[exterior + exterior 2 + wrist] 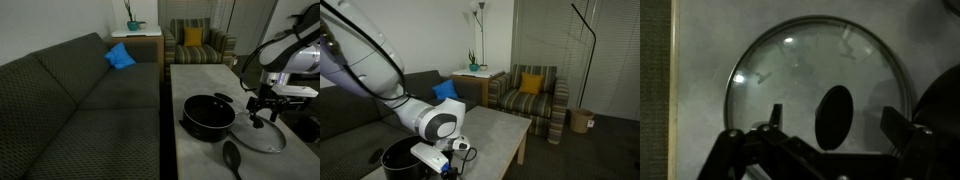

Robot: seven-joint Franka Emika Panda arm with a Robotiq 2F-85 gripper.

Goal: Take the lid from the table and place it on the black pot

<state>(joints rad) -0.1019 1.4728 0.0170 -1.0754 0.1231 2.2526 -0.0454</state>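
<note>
Wrist view: gripper (833,128) hangs over the lid (790,70), fingers (774,118) spread wide, nothing held; contact not discernible. The lid lies flat on the table (195,80), by the long edge away from the sofa (70,100), toward the camera-side corner in an exterior view. It is a clear glass disc with a silvery metal rim (902,75) and a dark knob (834,116) at centre. Judged stiff, fairly heavy, smooth, breakable. The rim sits flush on the slab, so the knob is the sensible hold. Just beside it, sofa-ward, is the black pot (208,116): round, fairly deep, matte. A black spoon (232,157) lies nearer that corner. Tabletop grey, stone-look. Striped armchair (195,42) beyond the far end.
</note>
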